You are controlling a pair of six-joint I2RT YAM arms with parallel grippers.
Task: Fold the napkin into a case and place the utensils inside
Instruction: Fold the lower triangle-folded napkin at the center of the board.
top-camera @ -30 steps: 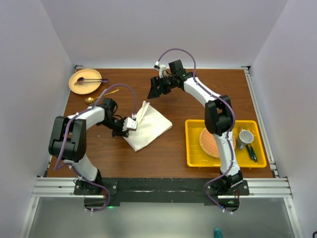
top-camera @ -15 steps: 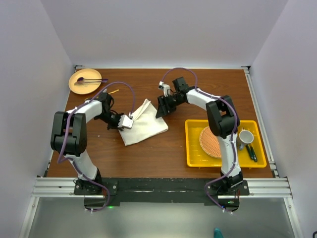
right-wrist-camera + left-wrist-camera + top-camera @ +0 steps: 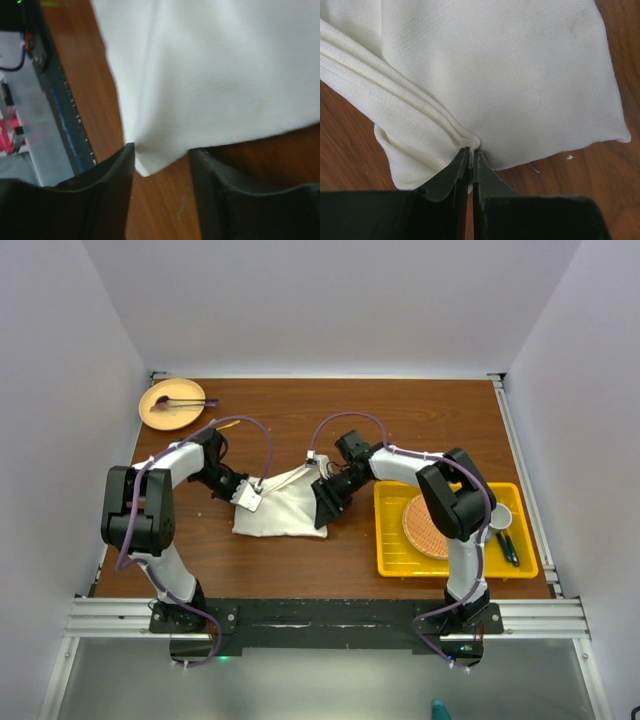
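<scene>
The cream-white napkin [image 3: 283,510] lies part-folded at the table's middle. My left gripper [image 3: 247,499] is shut on its left edge; in the left wrist view the gripper [image 3: 471,152] pinches a bunched ridge of folds, and the napkin [image 3: 495,75] spreads away flat beyond. My right gripper [image 3: 322,508] is at the cloth's right end. In the right wrist view the gripper [image 3: 161,148] is open, its jaws astride a corner of the napkin [image 3: 215,75], which touches the left finger [image 3: 117,175]. A slim gold utensil [image 3: 228,423] peeks out behind the left arm.
At the back left a tan plate [image 3: 158,416] holds a purple utensil [image 3: 178,400]. A yellow tray [image 3: 385,540] at the right holds a round woven mat [image 3: 422,525], a mug [image 3: 495,517] and dark green-handled utensils [image 3: 508,546], close to the right arm.
My right arm swung from the back down to the napkin's right corner, its jaws narrowing. The left gripper kept its grip and the napkin shifted nearer and turned.
</scene>
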